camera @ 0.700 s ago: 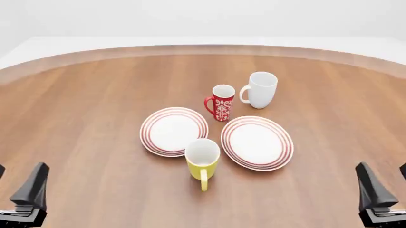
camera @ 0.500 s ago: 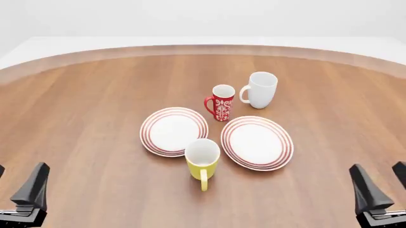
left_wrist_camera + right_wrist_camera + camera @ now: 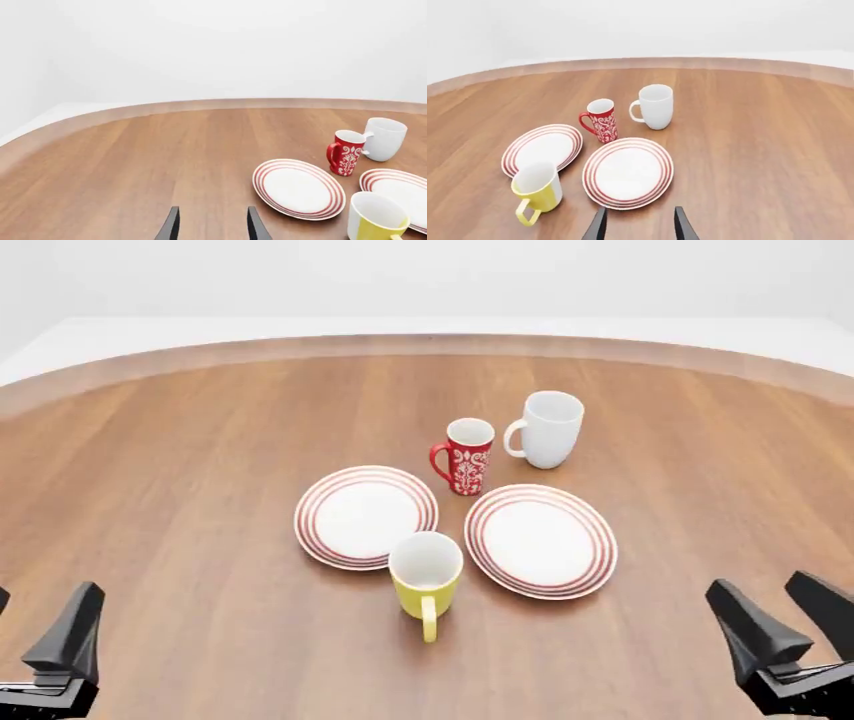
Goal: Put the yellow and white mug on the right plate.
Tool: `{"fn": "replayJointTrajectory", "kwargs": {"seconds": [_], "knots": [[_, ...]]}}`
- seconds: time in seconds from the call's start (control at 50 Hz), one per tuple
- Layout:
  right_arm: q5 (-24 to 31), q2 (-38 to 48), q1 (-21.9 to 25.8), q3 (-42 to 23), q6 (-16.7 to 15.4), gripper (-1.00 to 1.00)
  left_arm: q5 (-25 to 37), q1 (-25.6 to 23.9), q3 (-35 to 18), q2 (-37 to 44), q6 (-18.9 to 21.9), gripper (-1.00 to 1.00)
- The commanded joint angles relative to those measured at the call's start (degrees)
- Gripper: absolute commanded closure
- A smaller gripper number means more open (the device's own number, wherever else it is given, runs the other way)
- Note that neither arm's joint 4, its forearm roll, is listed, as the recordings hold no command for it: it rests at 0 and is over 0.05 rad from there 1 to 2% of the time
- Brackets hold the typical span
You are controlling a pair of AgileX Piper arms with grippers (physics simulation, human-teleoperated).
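Note:
The yellow and white mug stands upright on the table between the two plates' near edges, its handle pointing toward the arms; it also shows as mug and mug. The right plate, white with red rings, lies bare just right of it, seen too as plate and plate. My right gripper is open and empty at the near right, well apart from the mug; gripper faces the plate. My left gripper is open at the near left, gripper over bare wood.
A like red-ringed left plate lies beside the right one. Behind the plates stand a red patterned mug and a taller white mug. The table's curved far edge runs across the back.
My right gripper has shifted left and slightly forward along the near edge, turning toward the plates. The left gripper, mugs and plates have not moved.

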Motion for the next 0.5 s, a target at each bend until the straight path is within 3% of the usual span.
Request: {"fn": "replayJointTrajectory", "kwargs": {"seconds": [0.02, 0.1, 0.26, 0.28, 0.32, 0.34, 0.5], "knots": [[5.88, 8.12, 5.66, -7.42, 3.43, -1.0, 0.0, 0.0, 0.0, 0.0, 0.0, -1.0], [8.2, 10.75, 10.07, -10.01, 5.82, -1.0, 0.0, 0.0, 0.0, 0.0, 0.0, -1.0], [11.87, 15.18, 15.66, -15.87, 7.56, -1.0, 0.0, 0.0, 0.0, 0.0, 0.0, -1.0], [11.99, 16.55, 16.94, -16.66, 6.13, -1.0, 0.0, 0.0, 0.0, 0.0, 0.0, -1.0], [12.12, 16.08, 16.3, -16.96, 6.77, -1.0, 0.0, 0.0, 0.0, 0.0, 0.0, -1.0], [12.17, 17.42, 17.6, -17.27, 4.85, -1.0, 0.0, 0.0, 0.0, 0.0, 0.0, -1.0], [12.38, 21.48, 20.61, -21.6, 6.73, -1.0, 0.0, 0.0, 0.0, 0.0, 0.0, -1.0]]}}
